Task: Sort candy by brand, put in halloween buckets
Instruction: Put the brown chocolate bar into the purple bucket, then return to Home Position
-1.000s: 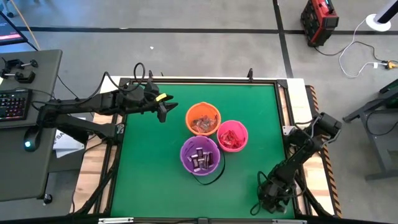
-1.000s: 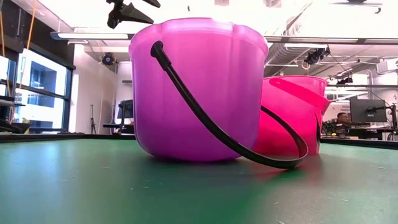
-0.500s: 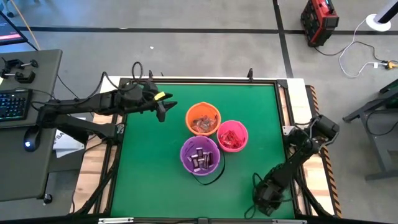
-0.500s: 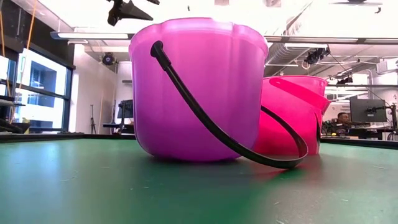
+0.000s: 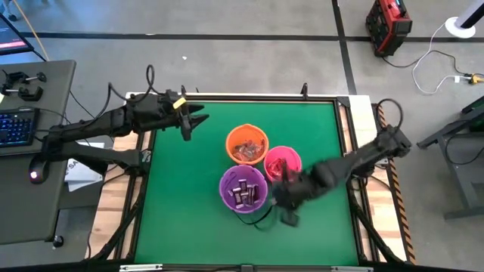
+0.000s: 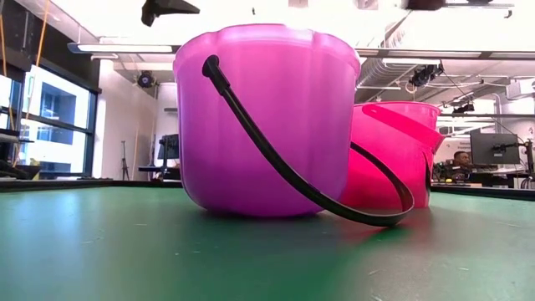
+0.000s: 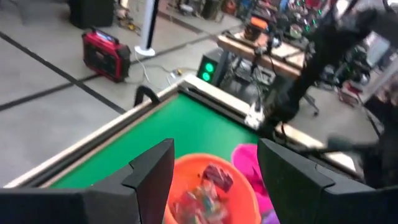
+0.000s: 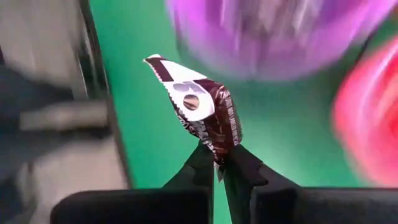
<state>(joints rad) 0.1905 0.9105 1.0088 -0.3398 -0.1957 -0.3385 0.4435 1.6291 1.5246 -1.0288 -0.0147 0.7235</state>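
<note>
Three halloween buckets stand clustered mid-table: orange [image 5: 246,144], pink [image 5: 283,165] and purple [image 5: 243,189], each with candy inside. The purple bucket [image 6: 263,117] has its black handle [image 6: 292,180] hanging down its front onto the mat. My right gripper [image 8: 217,163] is shut on a dark brown-and-silver candy [image 8: 208,112]; in the high view it shows blurred [image 5: 287,211], just near and right of the purple bucket. My left gripper [image 5: 189,121] hangs open above the table's far left, left of the orange bucket [image 7: 208,190]. My right gripper pinches the candy by one crimped end of its wrapper [image 8: 217,149] between its two fingertips. The rest of the piece sticks out past the fingers, clear of the green mat. The arm reaches in from the table's right side.
The green mat [image 5: 181,211] lies bare to the left of and in front of the buckets. A raised black frame [image 5: 242,98] runs around the table. A desk with a keyboard [image 5: 15,125] stands beyond the left edge.
My right arm has swung fast from the table's near right corner toward the purple and pink buckets. My left gripper has drawn back a little toward the table's far left corner. The buckets have stayed put.
</note>
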